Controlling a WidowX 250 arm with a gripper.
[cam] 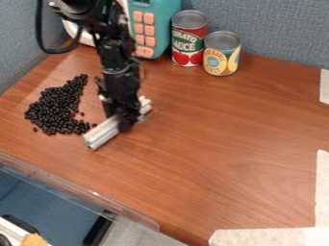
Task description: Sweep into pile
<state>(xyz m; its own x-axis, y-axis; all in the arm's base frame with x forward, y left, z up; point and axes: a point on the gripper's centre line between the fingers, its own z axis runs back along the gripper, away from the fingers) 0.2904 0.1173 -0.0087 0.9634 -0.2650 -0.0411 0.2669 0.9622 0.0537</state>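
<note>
Gripper: you have it low over the table, left of centre, its fingers pinching the bar between them.
Bar: your pale grey bar lies slantwise at table level, its near end toward the lower left, its far end poking out on the gripper's right.
Beans: you see the black beans heaped just left of the gripper, in a patch that narrows toward the back; a few loose ones sit along its right side, by the bar, and one strays off its front left.
Arm: yours comes in from the top edge and hangs down in front of the teal toy.
Cans: behind, to your gripper's right, the red can stands upright just beside the shorter yellow can.
Tape: white strips mark the right and front edges.
</note>
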